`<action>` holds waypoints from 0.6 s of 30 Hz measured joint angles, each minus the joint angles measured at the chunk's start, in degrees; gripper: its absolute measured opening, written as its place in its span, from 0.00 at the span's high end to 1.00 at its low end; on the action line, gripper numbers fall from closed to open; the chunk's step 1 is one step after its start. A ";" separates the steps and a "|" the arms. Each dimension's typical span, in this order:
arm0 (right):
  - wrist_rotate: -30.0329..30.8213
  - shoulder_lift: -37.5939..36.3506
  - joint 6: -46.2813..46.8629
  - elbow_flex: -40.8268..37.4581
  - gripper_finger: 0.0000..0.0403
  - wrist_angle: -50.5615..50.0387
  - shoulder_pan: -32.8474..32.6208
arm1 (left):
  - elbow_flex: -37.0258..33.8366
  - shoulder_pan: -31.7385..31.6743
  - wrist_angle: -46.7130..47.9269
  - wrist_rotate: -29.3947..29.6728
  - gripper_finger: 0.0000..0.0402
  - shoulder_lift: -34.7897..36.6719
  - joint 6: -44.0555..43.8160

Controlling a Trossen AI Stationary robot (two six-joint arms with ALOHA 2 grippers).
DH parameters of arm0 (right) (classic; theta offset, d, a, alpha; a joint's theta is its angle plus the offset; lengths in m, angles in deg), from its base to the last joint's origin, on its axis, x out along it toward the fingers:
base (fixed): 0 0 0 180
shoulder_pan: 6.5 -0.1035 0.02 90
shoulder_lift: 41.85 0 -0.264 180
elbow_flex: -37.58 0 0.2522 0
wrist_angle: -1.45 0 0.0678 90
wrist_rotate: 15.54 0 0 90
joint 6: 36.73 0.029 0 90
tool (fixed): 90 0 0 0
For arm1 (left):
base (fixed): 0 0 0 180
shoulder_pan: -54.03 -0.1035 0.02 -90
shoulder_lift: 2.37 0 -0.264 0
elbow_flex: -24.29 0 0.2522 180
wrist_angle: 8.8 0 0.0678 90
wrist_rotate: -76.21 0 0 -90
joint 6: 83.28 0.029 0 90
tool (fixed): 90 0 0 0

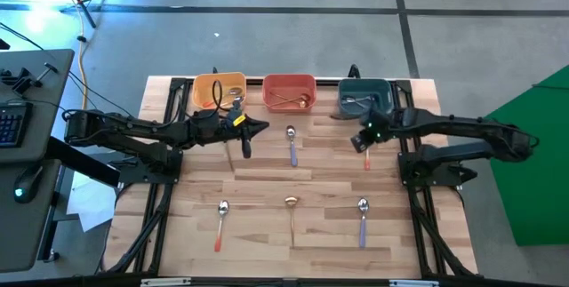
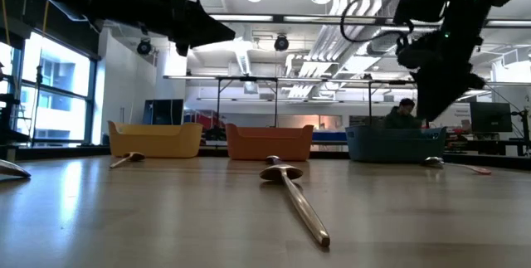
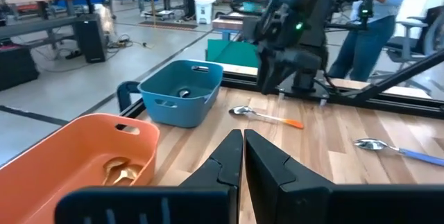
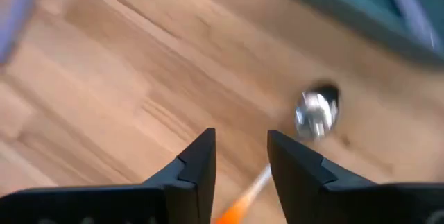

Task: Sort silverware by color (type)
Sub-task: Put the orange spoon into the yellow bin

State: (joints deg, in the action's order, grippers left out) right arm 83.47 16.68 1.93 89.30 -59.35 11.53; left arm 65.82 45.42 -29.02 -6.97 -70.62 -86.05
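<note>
the left gripper [image 1: 260,128] hangs above the table just in front of the gap between the yellow bin [image 1: 219,91] and the red bin [image 1: 289,91], its two fingers [image 3: 229,156] pressed together with nothing between them. the right gripper [image 1: 362,141] hovers near the front of the teal bin [image 1: 365,97], over an orange-handled spoon [image 4: 313,115] lying on the wood; its fingers [image 4: 198,156] stand a narrow gap apart, empty, with the spoon's silver bowl just beyond the tips and the orange handle running under the gap. the rest of the silverware is spread over the wooden table [image 1: 320,189]: a purple-handled spoon [image 1: 292,145] lies in front of the red bin, and along the near side lie another orange-handled spoon [image 1: 220,223], a gold spoon [image 1: 292,218] in the middle, and a second purple-handled spoon [image 1: 362,220]. gold pieces already sit in the red bin, some silverware rests in the teal bin, and orange-handled silverware lies in the yellow bin. in the low view a person [image 2: 404,113] sits behind the teal bin, far back in the room.
</note>
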 joint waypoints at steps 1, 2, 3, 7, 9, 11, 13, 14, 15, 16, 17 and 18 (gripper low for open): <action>0.40 0.60 3.21 -0.35 0.70 -0.96 -0.86 | 0.00 0.00 -0.05 -0.66 0.98 0.00 0.00; 0.49 1.34 6.25 -0.66 0.69 -1.75 -1.43 | 0.00 0.00 -0.06 -1.12 0.98 0.00 0.00; 0.54 2.13 9.01 -1.04 0.69 -2.29 -1.80 | 0.00 0.00 -0.08 -1.53 0.98 0.00 0.00; 3.80 6.24 15.36 -3.77 0.69 -1.49 -1.86 | 0.00 0.20 -0.16 -2.70 0.98 0.00 0.01; 4.52 8.47 16.70 -5.55 0.69 1.10 -1.00 | 0.00 0.24 -0.19 -4.25 0.98 0.00 0.26; 4.45 10.49 16.67 -7.60 0.69 5.52 0.11 | 0.00 0.33 -0.19 -5.53 0.98 0.00 0.52; 4.81 12.04 15.66 -9.28 0.69 11.21 1.23 | 0.00 0.42 -0.19 -5.98 0.98 0.00 0.53; 5.30 12.68 15.28 -9.93 0.69 13.60 1.66 | 0.00 0.49 -0.19 -6.19 0.98 0.00 0.49; 5.54 13.42 14.96 -10.50 0.69 15.40 2.07 | 0.00 0.60 -0.19 -6.20 0.98 0.00 0.47; 5.53 14.03 14.43 -11.02 0.69 16.89 2.50 | 0.00 0.78 -0.17 -6.20 0.98 0.00 0.42; 5.52 14.42 14.04 -11.27 0.69 17.94 2.91 | 0.00 0.97 -0.23 -6.18 0.98 0.00 0.17; 5.52 14.95 13.94 -11.56 0.69 18.46 3.19 | 0.00 1.21 -0.34 -6.18 0.98 0.00 -0.26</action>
State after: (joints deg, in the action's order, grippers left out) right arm 88.99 31.63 15.87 77.74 -40.88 14.72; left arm 65.82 46.63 -29.36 -13.15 -70.62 -86.30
